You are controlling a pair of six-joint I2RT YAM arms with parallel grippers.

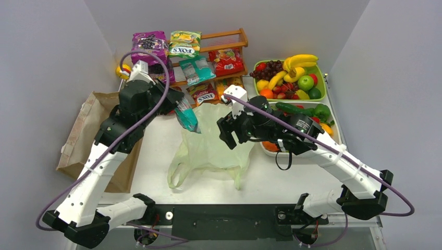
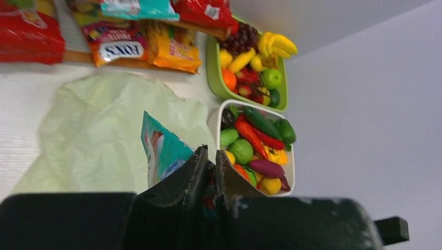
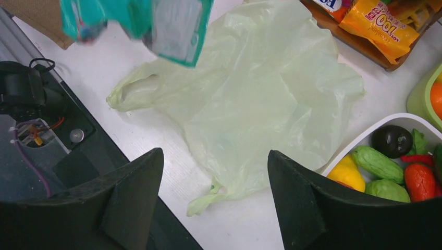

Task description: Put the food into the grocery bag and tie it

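A: Holding anything, the left gripper (image 2: 211,156)?

B: Yes. Its jaws are pinched narrow on one edge of a teal packet (image 1: 186,119). The rest of the packet hangs free in the air.

A: Where over the tabletop (image 1: 156,156)?

B: Near the middle, above the far-left part of the bag (image 1: 213,148). From the right wrist the packet shows blurred at the top of the view, over the bag's edge.

A: And the bag itself?

B: Pale green and thin, lying flat and crumpled at the centre of the tabletop, with its looped end toward the near edge. Whether its mouth is open I cannot tell.

A: The right gripper (image 3: 213,153)?

B: Its jaws stand wide apart with nothing between them. It hovers over the bag's right side, near the white tray (image 3: 365,133).

A: The rest of the food?

B: Snack packets (image 1: 185,44) fill a wooden rack (image 1: 229,39) at the far edge, some marked FOX'S. A green tray (image 2: 212,67) in the far-right corner holds fruit (image 2: 271,78), with a banana bunch (image 1: 299,61) on top. Just beside it, along the right edge, the white tray holds vegetables (image 3: 378,164).

A: Anything on the left?

B: A brown paper bag (image 1: 83,135) stands open at the left edge, partly under the left arm (image 1: 104,161).
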